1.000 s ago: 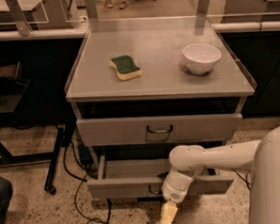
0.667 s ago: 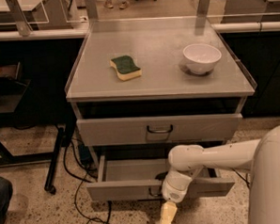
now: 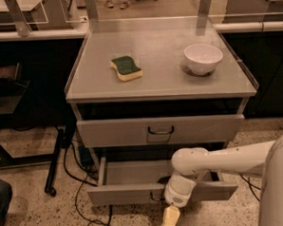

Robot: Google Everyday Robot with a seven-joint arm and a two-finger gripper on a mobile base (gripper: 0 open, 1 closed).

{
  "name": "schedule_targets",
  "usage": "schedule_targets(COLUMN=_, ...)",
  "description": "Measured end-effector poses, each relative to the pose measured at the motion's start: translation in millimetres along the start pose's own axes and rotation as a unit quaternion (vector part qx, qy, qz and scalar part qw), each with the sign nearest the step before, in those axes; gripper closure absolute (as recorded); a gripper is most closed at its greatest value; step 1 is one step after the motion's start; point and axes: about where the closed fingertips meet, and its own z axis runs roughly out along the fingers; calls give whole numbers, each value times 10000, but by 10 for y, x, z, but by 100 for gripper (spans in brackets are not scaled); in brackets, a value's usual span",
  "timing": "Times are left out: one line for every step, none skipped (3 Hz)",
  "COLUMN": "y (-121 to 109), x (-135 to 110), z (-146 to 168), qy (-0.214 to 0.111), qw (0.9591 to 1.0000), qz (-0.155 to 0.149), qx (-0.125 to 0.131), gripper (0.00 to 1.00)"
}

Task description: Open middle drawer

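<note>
The middle drawer (image 3: 122, 194) is the lower grey drawer of the metal cabinet. It stands pulled out toward me, with its empty inside showing. Its small dark handle (image 3: 156, 198) peeks out at the centre of the front, just left of my arm. My gripper (image 3: 170, 220) hangs just below and in front of the drawer front, pointing down at the floor, a little right of the handle. My white arm (image 3: 220, 160) reaches in from the right across the drawer front.
The upper drawer (image 3: 160, 130) above is shut. On the cabinet top (image 3: 163, 80) lie a green-and-yellow sponge (image 3: 126, 68) and a white bowl (image 3: 203, 58). Cables (image 3: 83, 184) run over the floor at the left, beside a black stand leg (image 3: 56, 162).
The middle drawer is about where it was. The arm and gripper have stayed almost where they were.
</note>
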Motion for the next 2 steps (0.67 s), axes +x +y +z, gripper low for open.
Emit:
schedule_targets(y=11, x=-20, z=5, qy=0, qw=10000, qz=0, qx=0, gripper=0)
schedule_targets(y=-26, x=-130, z=-56, qy=-36, qw=9998, qz=-169, qx=46, gripper=0)
